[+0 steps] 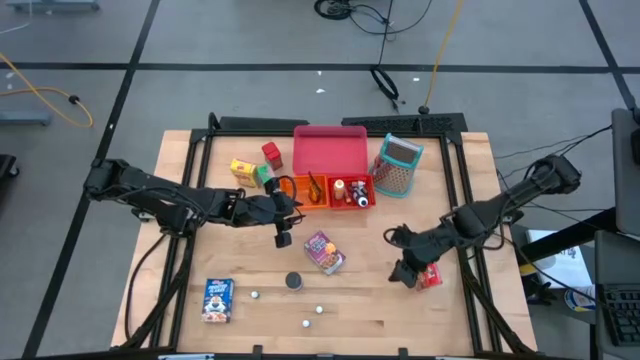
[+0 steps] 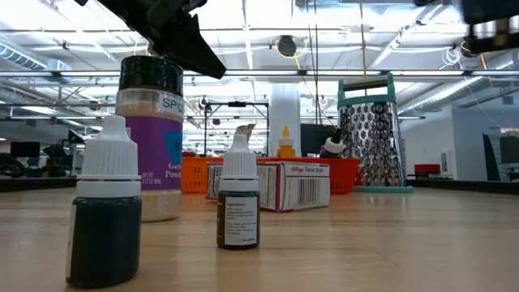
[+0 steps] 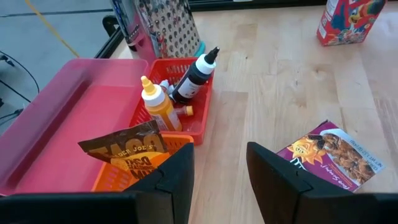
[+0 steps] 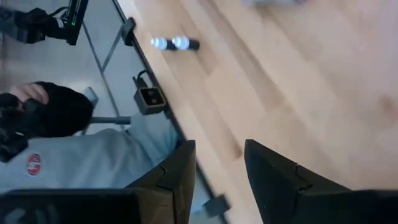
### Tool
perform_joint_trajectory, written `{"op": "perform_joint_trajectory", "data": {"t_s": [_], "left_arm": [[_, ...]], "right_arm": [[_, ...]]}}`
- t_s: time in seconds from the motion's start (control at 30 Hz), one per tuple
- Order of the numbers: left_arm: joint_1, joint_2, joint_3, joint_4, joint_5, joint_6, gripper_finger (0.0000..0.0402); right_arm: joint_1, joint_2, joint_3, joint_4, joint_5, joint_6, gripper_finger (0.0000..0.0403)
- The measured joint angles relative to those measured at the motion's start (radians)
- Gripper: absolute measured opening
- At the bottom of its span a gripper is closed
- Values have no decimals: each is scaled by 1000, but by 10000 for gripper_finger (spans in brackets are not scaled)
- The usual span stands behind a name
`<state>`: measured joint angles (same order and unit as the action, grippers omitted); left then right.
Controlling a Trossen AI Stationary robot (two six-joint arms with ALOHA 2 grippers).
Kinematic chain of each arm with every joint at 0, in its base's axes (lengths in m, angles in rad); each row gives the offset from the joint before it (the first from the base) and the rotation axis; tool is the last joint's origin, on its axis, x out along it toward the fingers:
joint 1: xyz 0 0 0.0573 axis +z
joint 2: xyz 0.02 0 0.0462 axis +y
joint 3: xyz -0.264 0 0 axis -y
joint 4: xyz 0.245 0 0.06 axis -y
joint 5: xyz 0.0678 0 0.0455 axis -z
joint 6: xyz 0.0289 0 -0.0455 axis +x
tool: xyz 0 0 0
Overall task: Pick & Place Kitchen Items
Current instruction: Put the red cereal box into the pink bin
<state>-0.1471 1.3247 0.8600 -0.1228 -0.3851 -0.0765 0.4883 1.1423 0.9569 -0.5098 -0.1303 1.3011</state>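
Note:
My left gripper hangs open over the table just in front of the orange bin, which holds a brown packet. The red bin beside it holds small bottles. A purple packet lies flat at mid-table. A blue box, a black round can and small white-capped bottles sit toward the near edge. My right gripper is open above the table's right part, next to a red box. Nothing is between its fingers.
The pink tray lies behind the bins, with a metal grater standing to its right. Yellow, green and red boxes stand left of the tray. A person in grey trousers sits just beyond the table's near edge.

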Motion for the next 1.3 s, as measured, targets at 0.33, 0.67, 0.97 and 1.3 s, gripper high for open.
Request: {"op": "perform_joint_trajectory", "data": {"t_s": [0.33, 0.67, 0.97, 1.3], "left_arm": [[0, 0, 0, 0, 0, 3, 150], [0, 0, 0, 1, 0, 3, 150], [0, 0, 1, 1, 0, 3, 150], [0, 0, 1, 1, 1, 6, 150]], "right_arm": [[122, 0, 0, -73, -94, 414, 130], [212, 0, 0, -211, -199, 749, 130], [227, 0, 0, -281, -210, 801, 130], [227, 0, 0, -280, -185, 703, 130]]}}
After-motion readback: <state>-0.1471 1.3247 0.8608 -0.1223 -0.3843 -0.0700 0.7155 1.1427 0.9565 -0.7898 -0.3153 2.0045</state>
